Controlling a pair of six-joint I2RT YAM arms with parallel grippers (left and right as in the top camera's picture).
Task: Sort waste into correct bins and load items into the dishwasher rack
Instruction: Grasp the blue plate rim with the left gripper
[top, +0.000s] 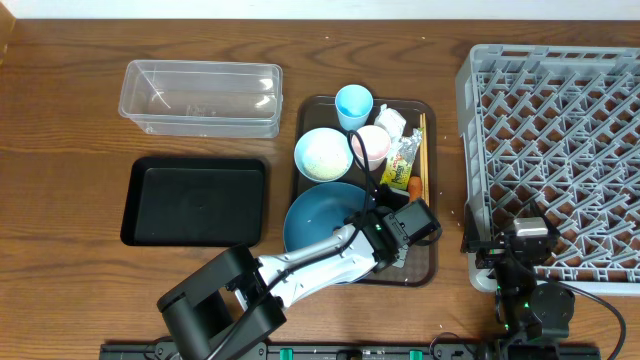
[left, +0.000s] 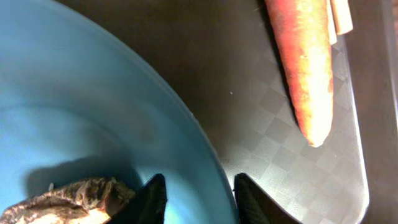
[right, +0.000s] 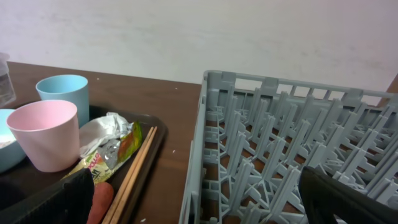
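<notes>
**Entry: large blue round plate (left: 74, 93).** Hold: left gripper (left: 200, 196), black fingers (left: 152, 200) astride the plate's rim, one inside the well and one outside over the tray. The jaws stand part-way in with only a narrow gap, and whether the pads already press the rim cannot be told. Handling, as judged: stiff and smooth-faced, so probably slippery. It is likely the heaviest of the dishes, and breakable if it is ceramic, which cannot be told. It lies flat, so the raised rim is the only place to take it. A pinch at one edge leaves the weight hanging off to the side, so it may sag or swivel once lifted. Load: a brown food lump (left: 68, 202) sits in the well just beside the inner finger and would likely slide if the plate tilts, so it wants tipping into a bin before racking. Appearance: plain mid-blue, no pattern, shallow curved well, soft sheen. Location: front of the brown serving tray (top: 425, 268), just below the white bowl (top: 322, 153). Neighbours: an orange carrot (left: 305, 68) on the tray's chequered floor, apart from the rim, with the chopsticks (left: 341, 15) beside it. Further out: the grey dishwasher rack (top: 560, 150) to the right, the black tray (top: 195, 200) and clear tub (top: 200, 95) to the left. Right gripper (right: 196, 193): spread wide, empty, at the rack's near edge.
</notes>
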